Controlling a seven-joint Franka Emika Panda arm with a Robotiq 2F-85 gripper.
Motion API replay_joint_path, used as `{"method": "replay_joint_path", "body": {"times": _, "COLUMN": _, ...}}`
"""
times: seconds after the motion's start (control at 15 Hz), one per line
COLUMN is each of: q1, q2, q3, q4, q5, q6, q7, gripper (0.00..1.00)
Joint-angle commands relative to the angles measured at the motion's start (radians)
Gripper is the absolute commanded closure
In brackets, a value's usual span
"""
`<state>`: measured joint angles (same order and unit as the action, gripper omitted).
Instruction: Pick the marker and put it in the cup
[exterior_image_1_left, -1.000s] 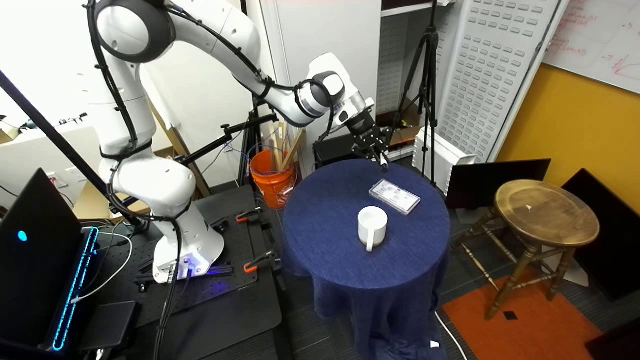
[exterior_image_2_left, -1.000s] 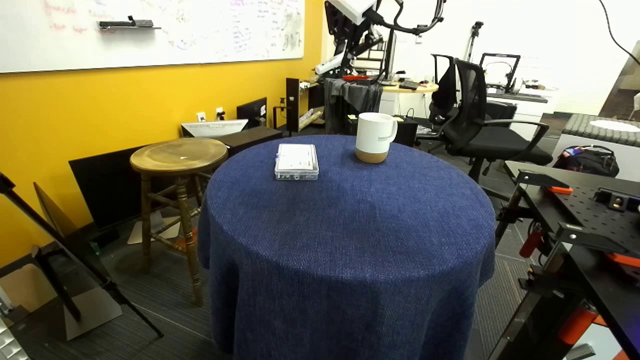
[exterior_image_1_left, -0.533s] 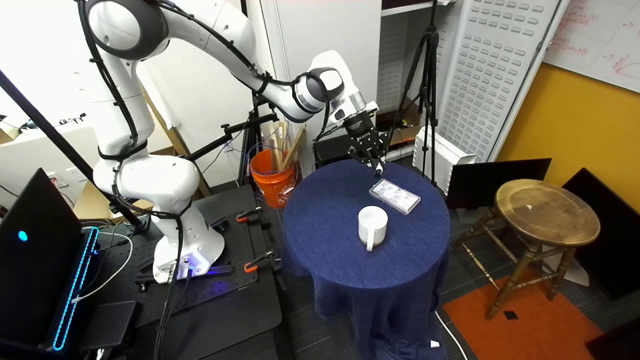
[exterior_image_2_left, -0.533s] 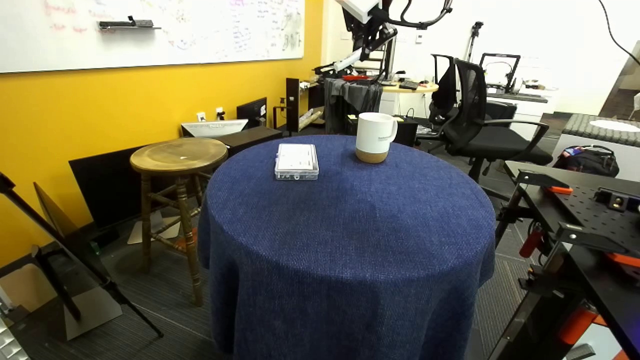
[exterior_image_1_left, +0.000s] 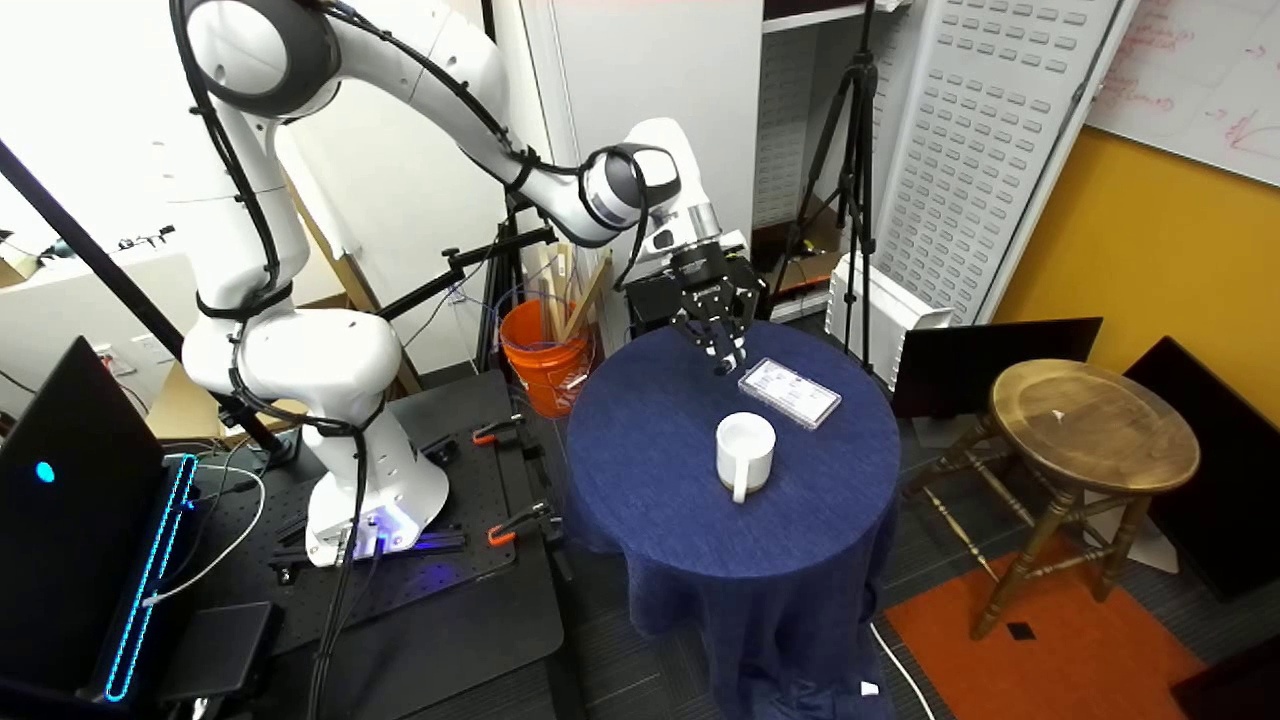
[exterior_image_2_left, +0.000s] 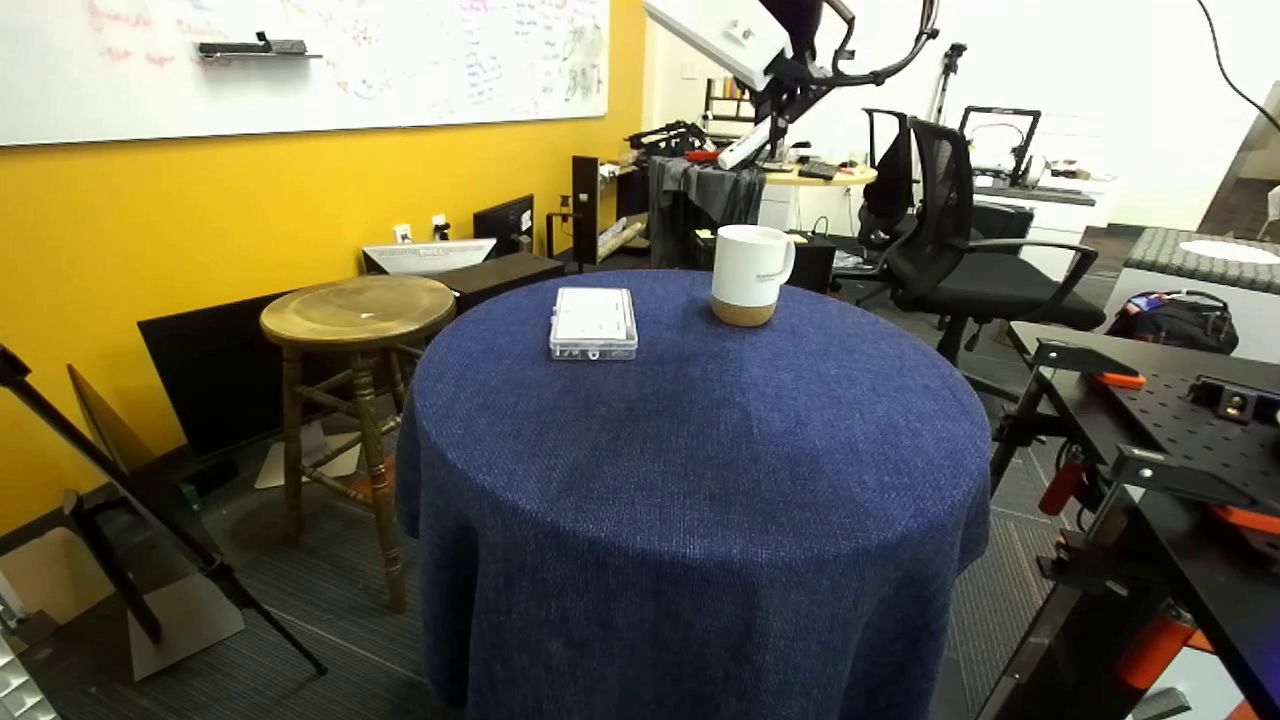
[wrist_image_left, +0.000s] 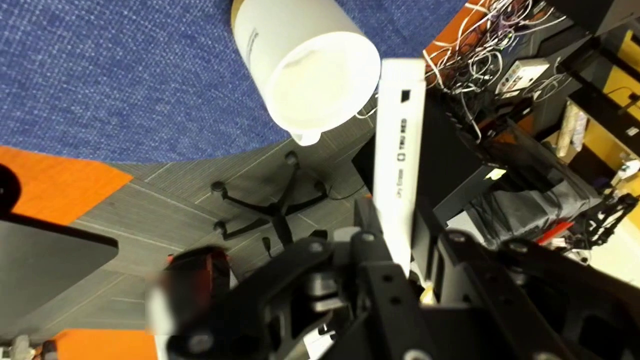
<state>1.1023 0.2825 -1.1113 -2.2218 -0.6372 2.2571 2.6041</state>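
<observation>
The white marker (wrist_image_left: 398, 145) is held between the black fingers of my gripper (wrist_image_left: 392, 220) in the wrist view, its long end sticking out past the fingertips. In an exterior view the gripper (exterior_image_1_left: 722, 338) is tilted above the far part of the table, with the marker (exterior_image_1_left: 735, 357) pointing down. The marker (exterior_image_2_left: 745, 145) also shows in an exterior view, above and behind the cup. The white cup (exterior_image_1_left: 745, 455) stands upright on the table, apart from the marker; it also shows in an exterior view (exterior_image_2_left: 748, 265), with a cork base. In the wrist view the cup (wrist_image_left: 300, 55) is left of the marker's tip.
A flat clear box (exterior_image_1_left: 790, 393) with a white top lies near the cup; it also shows in an exterior view (exterior_image_2_left: 593, 322). Both rest on a round table with blue cloth (exterior_image_1_left: 650, 480). A wooden stool (exterior_image_1_left: 1092, 425), orange bucket (exterior_image_1_left: 548, 360) and black tripod (exterior_image_1_left: 855, 180) stand around.
My gripper, still holding the marker, has come lower and nearer the cup, moving left in an exterior view and right in an exterior view. The cup and box have not moved.
</observation>
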Motion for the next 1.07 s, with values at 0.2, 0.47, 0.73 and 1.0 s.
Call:
{"method": "replay_joint_path", "body": {"times": 0.2, "q1": 0.071, "q2": 0.043, "q3": -0.093, "q4": 0.006, "q5": 0.066, "q6": -0.126, "q7": 0.0, "gripper": 0.95}}
{"method": "replay_joint_path", "body": {"times": 0.47, "q1": 0.071, "q2": 0.088, "q3": -0.128, "q4": 0.015, "q5": 0.116, "q6": -0.12, "q7": 0.0, "gripper": 0.95}}
{"method": "replay_joint_path", "body": {"times": 0.73, "q1": 0.023, "q2": 0.117, "q3": -0.098, "q4": 0.024, "q5": 0.138, "q6": -0.108, "q7": 0.0, "gripper": 0.95}}
{"method": "replay_joint_path", "body": {"times": 1.0, "q1": -0.014, "q2": 0.151, "q3": -0.069, "q4": 0.042, "q5": 0.134, "q6": -0.101, "q7": -0.017, "gripper": 0.95}}
